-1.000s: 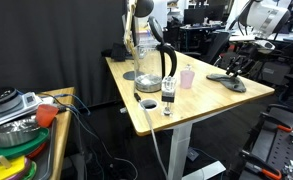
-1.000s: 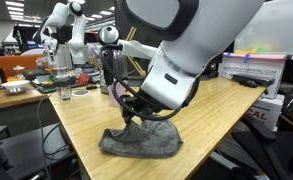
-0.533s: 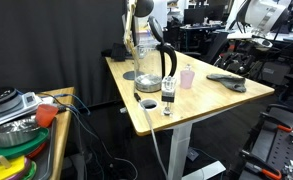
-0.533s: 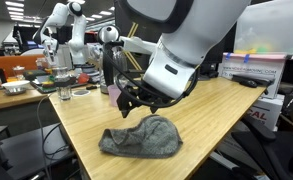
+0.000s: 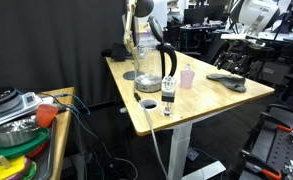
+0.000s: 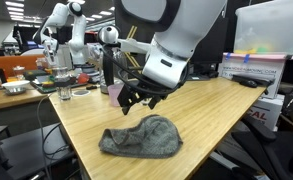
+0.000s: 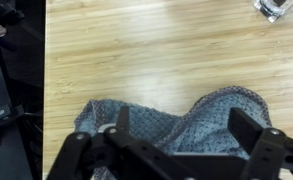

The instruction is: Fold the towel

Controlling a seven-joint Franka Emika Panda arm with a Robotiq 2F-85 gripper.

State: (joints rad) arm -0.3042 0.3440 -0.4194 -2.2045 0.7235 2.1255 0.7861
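Observation:
The towel (image 6: pixel 141 137) is a grey-green cloth lying bunched on the wooden table (image 6: pixel 216 110), one part lapped over the rest in a rounded hump. In an exterior view the towel (image 5: pixel 231 82) shows as a dark patch near the table's far right corner. My gripper (image 6: pixel 136 100) hangs open a little above the towel, touching nothing. In the wrist view the towel (image 7: pixel 176 122) lies directly below the gripper (image 7: pixel 184 135), with the black fingers (image 7: pixel 248 128) spread wide on either side of the hump.
A glass kettle with a black handle (image 5: pixel 164 62), a small pink cup (image 5: pixel 188 77) and a small bottle (image 5: pixel 169 92) stand on the table away from the towel. A white box (image 6: pixel 254 68) sits behind. A cluttered side table (image 5: pixel 16 120) stands apart.
The gripper opened and let go of the towel's edge, then rose a little. The lifted part of the towel dropped onto the rest and lies still.

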